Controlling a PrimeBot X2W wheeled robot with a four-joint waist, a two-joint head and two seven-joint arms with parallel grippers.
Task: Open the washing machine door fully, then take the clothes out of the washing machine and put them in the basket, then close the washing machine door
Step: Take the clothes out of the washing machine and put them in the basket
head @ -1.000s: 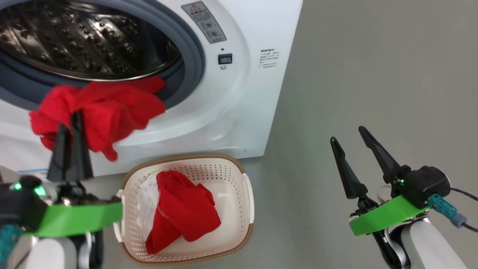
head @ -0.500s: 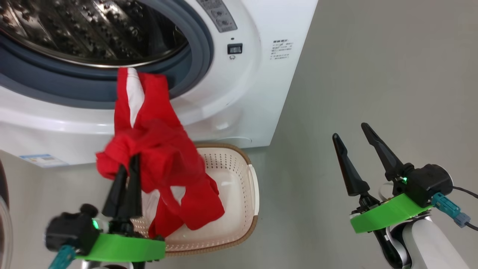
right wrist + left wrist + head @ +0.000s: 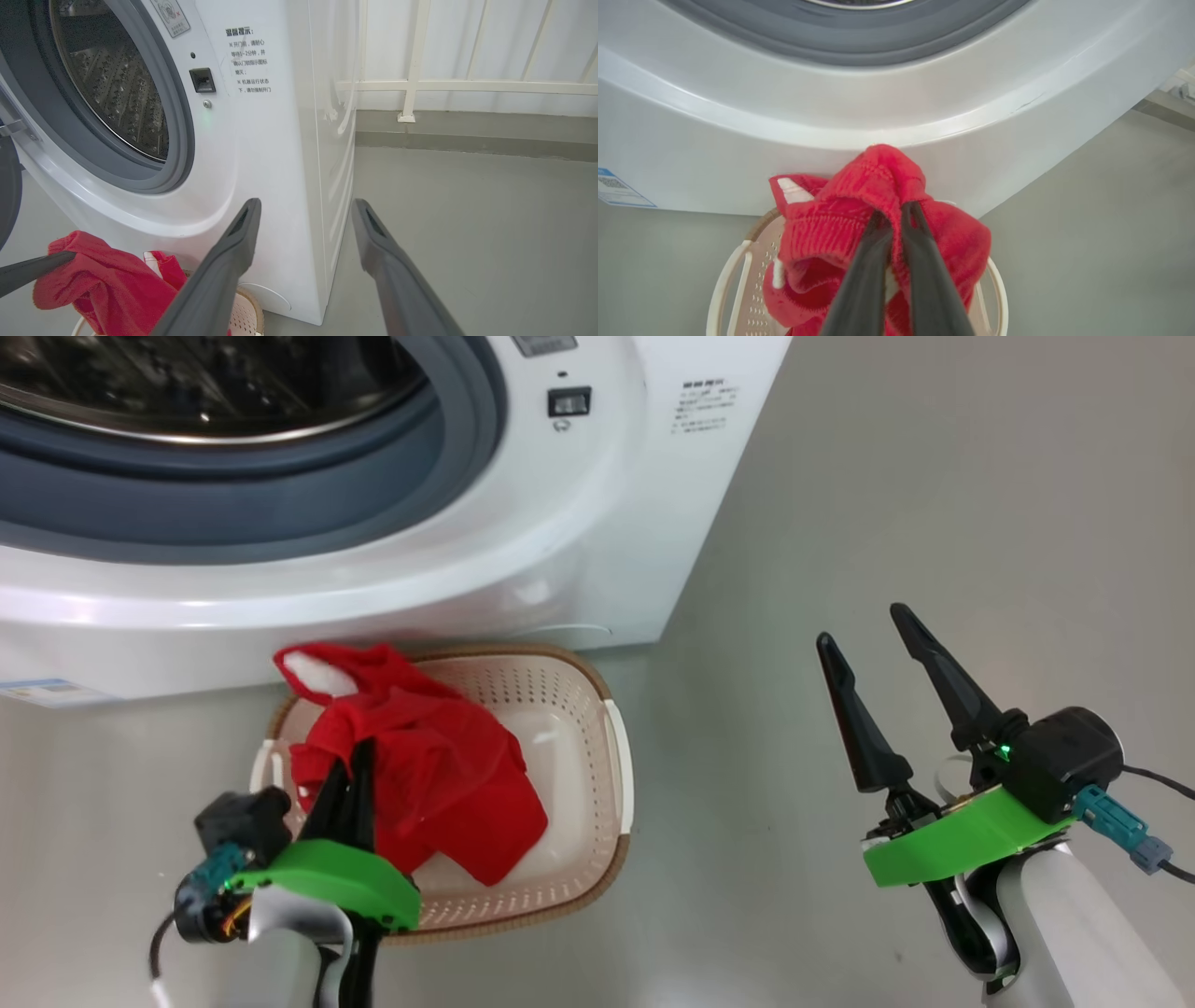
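Grey floor runs in front of the washing machine, whose drum opening stands uncovered. Head view: the left claw is clamped on the clothes, a red bundle with a white patch. The bundle drapes from the claw's tips into the basket directly below and ahead of them, and the machine front rises just beyond. The right claw stands well off to the side over bare floor, fingers spread wide and holding nothing. Left wrist view: both fingers pinch a ribbed fold near the top of the bundle, with fabric bulging round the tips. Right wrist view: the red cloth hangs low and to the left of the spread fingers, above the basket rim. Judgement: the clothes are light, limp and not fragile. They sag and could catch on the rim, so a pinch on a thick gathered fold, as held here, is the sound hold.
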